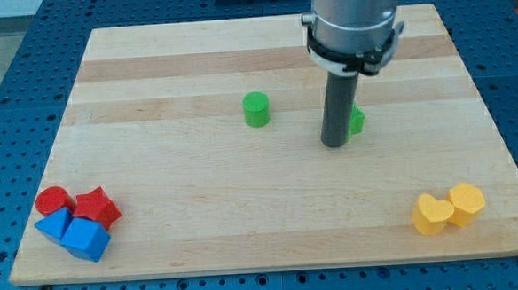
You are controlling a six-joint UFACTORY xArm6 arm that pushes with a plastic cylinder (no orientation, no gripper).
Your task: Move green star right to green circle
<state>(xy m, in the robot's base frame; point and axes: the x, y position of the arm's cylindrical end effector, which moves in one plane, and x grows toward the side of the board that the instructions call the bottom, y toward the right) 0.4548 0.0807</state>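
Observation:
The green circle [256, 110] is a short green cylinder standing near the middle of the wooden board [272, 215]. The green star [356, 120] lies to the view's right of it, mostly hidden behind my rod; only its right edge shows. My tip [334, 145] rests on the board at the star's left side, touching or nearly touching it, between the star and the green circle.
A red cylinder [52, 201], a red star [97, 208] and two blue blocks [85, 239] cluster at the view's bottom left. A yellow heart [432, 215] and a yellow hexagon [466, 202] sit at the bottom right.

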